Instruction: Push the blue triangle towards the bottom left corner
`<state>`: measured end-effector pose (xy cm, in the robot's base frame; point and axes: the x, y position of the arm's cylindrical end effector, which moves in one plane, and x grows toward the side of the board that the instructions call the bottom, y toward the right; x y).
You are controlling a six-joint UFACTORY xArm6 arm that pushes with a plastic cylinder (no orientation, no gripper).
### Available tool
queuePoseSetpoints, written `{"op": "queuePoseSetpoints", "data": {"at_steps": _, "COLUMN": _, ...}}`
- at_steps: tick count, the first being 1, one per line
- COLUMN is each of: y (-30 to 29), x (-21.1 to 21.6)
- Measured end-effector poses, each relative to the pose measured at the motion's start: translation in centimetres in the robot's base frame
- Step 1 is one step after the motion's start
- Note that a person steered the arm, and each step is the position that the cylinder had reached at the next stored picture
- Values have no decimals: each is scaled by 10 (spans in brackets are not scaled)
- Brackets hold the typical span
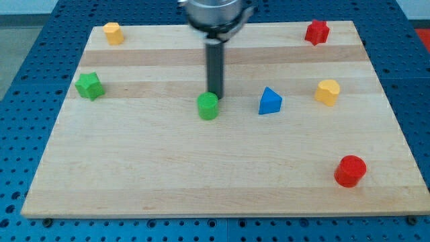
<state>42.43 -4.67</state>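
My tip stands near the middle of the counter, a pale wooden board lying on a blue perforated surface. The dark rod comes straight down from the grey mount at the view's top. The tip's end sits just at the upper edge of the green cylinder, touching it or nearly so; I cannot tell which. There are no jaws on this arm, only the bare rod, so nothing is held.

The blue triangle lies to the view's right of the tip and the green cylinder, near them but clearly apart, roughly level with the cylinder and a little above the board's middle line. It is well away from the bottom left corner, and the green cylinder lies between it and the view's left side.

The green star sits near the left edge, in the upper half. A yellow block of rounded, uncertain shape is in the top left corner. The red star is in the top right corner. A yellow heart-shaped block stands to the right of the blue triangle, apart from it. The red cylinder rests near the bottom right corner
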Motion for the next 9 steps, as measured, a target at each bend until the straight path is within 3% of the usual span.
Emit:
{"op": "queuePoseSetpoints", "data": {"at_steps": 1, "y": 18, "x": 74}}
{"op": "queuePoseSetpoints", "data": {"at_steps": 2, "y": 10, "x": 100}}
{"op": "queuePoseSetpoints", "data": {"at_steps": 5, "y": 41, "x": 93}}
{"op": "queuePoseSetpoints", "data": {"at_steps": 7, "y": 154, "x": 95}}
{"op": "queuePoseSetpoints", "data": {"at_steps": 9, "y": 195, "x": 63}}
